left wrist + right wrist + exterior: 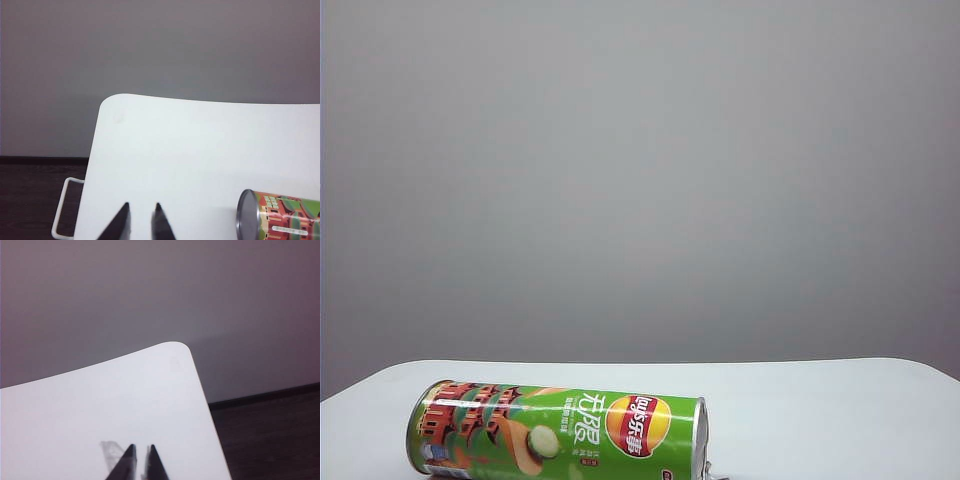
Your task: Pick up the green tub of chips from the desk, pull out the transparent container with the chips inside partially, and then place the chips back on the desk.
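The green tub of chips (555,430) lies on its side near the front of the white desk (820,400), its silver rim toward the right. In the left wrist view its grey end cap (247,217) shows well off to one side of my left gripper (142,206). That gripper hovers over the desk (190,150), narrowly open with nothing between its fingers. My right gripper (141,446) is shut and empty over the desk (100,400) near a rounded corner. A faint see-through shape (111,452) lies beside its tips; I cannot tell what it is. The chips are hidden.
A white wire handle (62,210) sticks out past the desk's edge over dark floor. Dark floor (270,435) also lies beyond the desk corner in the right wrist view. A plain grey wall (640,180) stands behind. Neither arm shows in the exterior view.
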Available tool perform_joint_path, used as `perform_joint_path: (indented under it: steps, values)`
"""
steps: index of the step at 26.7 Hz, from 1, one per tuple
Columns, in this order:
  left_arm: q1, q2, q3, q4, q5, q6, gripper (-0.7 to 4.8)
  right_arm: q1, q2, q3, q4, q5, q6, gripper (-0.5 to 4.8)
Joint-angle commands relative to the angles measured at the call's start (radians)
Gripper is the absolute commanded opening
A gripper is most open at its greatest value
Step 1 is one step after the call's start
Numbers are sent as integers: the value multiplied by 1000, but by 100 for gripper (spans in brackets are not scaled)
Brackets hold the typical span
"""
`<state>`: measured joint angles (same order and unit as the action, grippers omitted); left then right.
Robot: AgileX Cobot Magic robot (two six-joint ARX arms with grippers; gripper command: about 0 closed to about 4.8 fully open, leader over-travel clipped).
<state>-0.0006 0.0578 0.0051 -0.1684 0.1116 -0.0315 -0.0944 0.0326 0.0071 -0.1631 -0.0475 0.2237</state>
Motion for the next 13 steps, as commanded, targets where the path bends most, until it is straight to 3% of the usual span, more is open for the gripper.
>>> perform_joint_path:
  steps: [1, 8, 11, 13]
  values:
    - [0, 1, 1, -2, 3, -3, 58, 0, 0, -6, 18, 3, 0, 31]
    - [0, 1, 1, -3, 8, -12, 57, 0, 0, -6, 17, 3, 1, 31]
    - [0, 1, 27, 79, 194, -133, 56, 0, 0, -6, 19, 0, 14, 31]
    - [0, 5, 86, 93, 202, -167, 53, 0, 0, -6, 51, -25, 18, 31]
